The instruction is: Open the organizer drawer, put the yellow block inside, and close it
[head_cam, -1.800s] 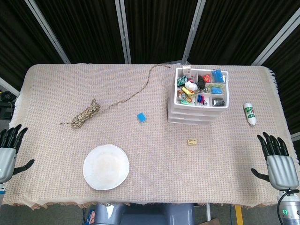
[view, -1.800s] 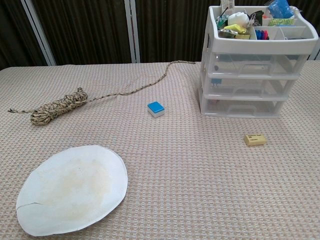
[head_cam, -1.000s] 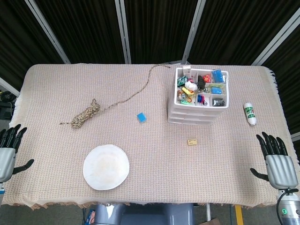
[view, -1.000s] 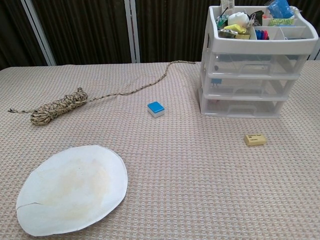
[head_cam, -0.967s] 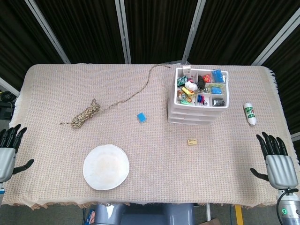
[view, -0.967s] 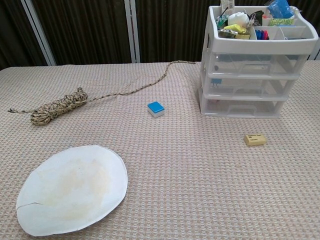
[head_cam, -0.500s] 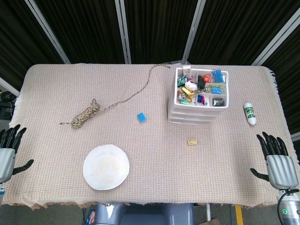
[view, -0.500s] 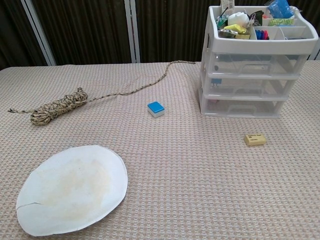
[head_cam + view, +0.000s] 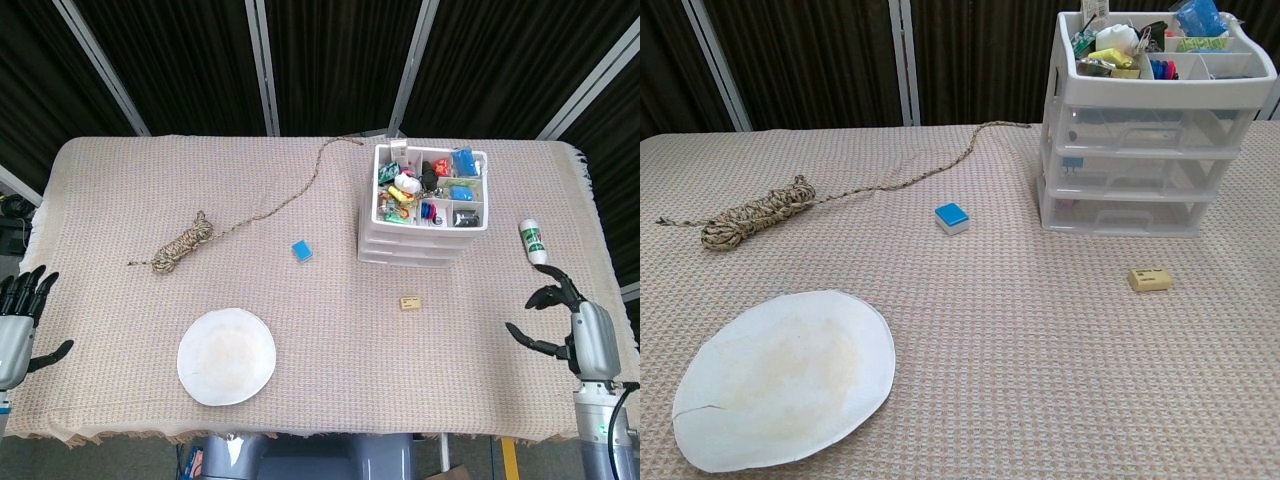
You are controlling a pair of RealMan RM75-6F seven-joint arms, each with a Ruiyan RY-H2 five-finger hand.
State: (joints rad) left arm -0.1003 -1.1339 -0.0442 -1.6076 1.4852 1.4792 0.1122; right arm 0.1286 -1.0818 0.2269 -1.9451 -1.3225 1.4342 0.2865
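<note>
The white organizer (image 9: 420, 245) (image 9: 1152, 165) stands at the back right with its drawers pushed in and a top tray full of small items. In front of it lies the small yellow block (image 9: 409, 302) (image 9: 1150, 279) on the cloth. My right hand (image 9: 572, 330) hovers at the right table edge, turned on its side with fingers apart, holding nothing, well right of the block. At the left edge my left hand (image 9: 17, 322) is open and empty. Neither hand shows in the chest view.
A blue-topped block (image 9: 301, 250) (image 9: 952, 217) lies mid-table. A rope coil (image 9: 182, 243) (image 9: 750, 217) with a long tail lies on the left. A white paper plate (image 9: 227, 355) (image 9: 782, 376) sits front left. A white bottle (image 9: 533, 241) lies right of the organizer.
My right hand has rolled from palm-down onto its side and shifted slightly inward and forward. The left hand and all objects stay put.
</note>
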